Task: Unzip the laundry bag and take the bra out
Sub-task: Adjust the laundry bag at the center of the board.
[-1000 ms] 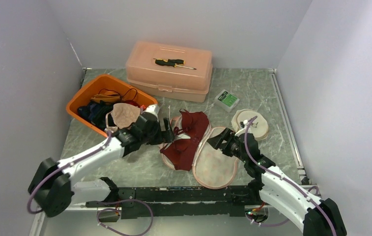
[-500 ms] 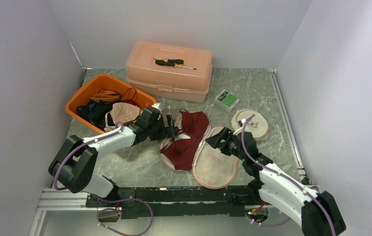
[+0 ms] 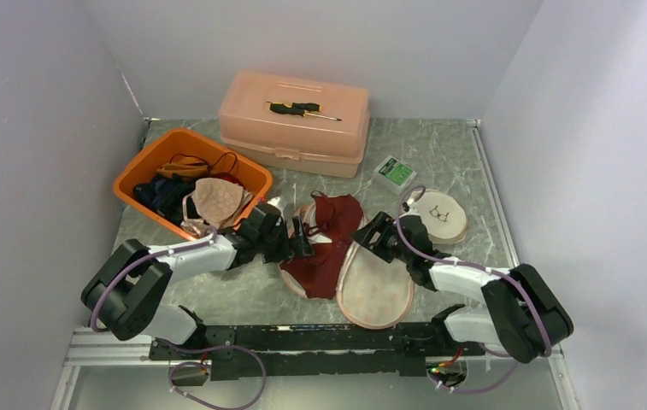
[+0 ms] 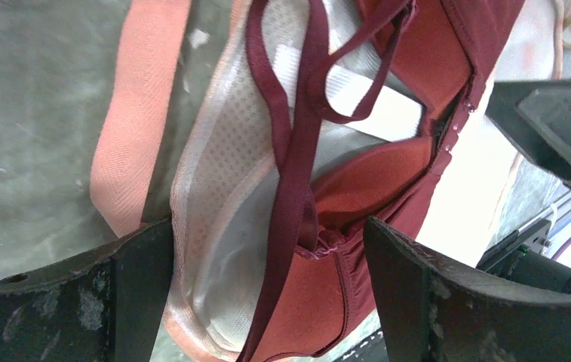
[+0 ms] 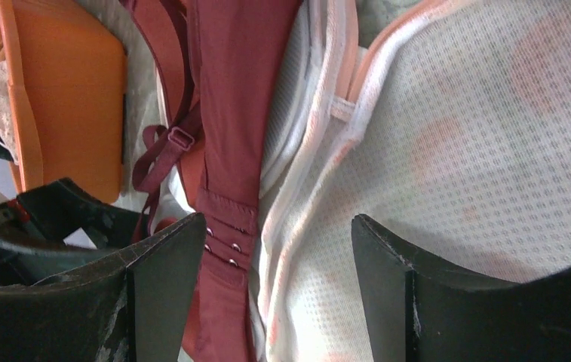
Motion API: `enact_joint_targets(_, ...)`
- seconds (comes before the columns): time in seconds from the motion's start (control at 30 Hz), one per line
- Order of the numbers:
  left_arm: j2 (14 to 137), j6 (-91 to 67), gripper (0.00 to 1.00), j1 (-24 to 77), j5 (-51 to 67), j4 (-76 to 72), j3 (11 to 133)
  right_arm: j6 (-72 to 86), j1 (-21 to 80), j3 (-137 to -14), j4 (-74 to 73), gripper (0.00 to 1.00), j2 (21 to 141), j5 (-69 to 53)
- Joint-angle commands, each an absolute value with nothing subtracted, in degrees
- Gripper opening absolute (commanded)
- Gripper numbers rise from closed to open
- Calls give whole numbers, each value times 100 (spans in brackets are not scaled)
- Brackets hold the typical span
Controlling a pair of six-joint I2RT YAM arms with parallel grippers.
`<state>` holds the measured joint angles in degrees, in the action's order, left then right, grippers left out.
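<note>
**State.** The laundry bag (image 3: 377, 289) lies unzipped at the centre of the desk (image 3: 243, 295), spread flat in two halves. The dark red bra (image 3: 326, 243) rests on the bag's left half and has not yet been lifted clear.

**Left pincer** (image 3: 302, 236): fingers apart, holding nothing, low over the bra's left edge. In its wrist view a strap (image 4: 291, 143) and the white mesh lining both lie between the fingers.

**Right pincer** (image 3: 367, 243): fingers apart, holding nothing, straddling the fold between the two bag halves. In its wrist view the bra's hook band (image 5: 225, 226) sits just inside the finger at lower left.

**Risks, as we judge them:**
1. If the left pincer closes where it is, it may take mesh along with fabric. The bag would then rise with the bra.
2. If the left pincer catches only the strap, we expect the strap to stretch or slip out.
3. If the right pincer closes on the hook band as well as the bag rim, it would pin the bra against the left pincer's pull.
4. The hooks may snag in the mesh as the bra is dragged across it.
5. The two pincers are near each other at the centre of the top view, so a careless move could knock them together.
</note>
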<state>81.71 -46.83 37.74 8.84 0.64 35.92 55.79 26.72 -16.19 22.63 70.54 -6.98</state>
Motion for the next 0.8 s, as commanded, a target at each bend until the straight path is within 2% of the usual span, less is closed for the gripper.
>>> enact_joint_targets(0.0, 8014, -4870, 95, 4122, 753, -147, 3499, 5568, 2649, -1986, 2870, 74, 7327, -789)
enact_joint_targets(0.43, 7562, -5325, 95, 5028, 131, -728, 3089, 4905, 2629, -2879, 2557, 75, 8236, -1213)
enact_joint_targets(0.77, 7453, -5535, 95, 5212, -216, -801, 2933, 4300, 2610, -3829, 2158, 76, 9117, -1936)
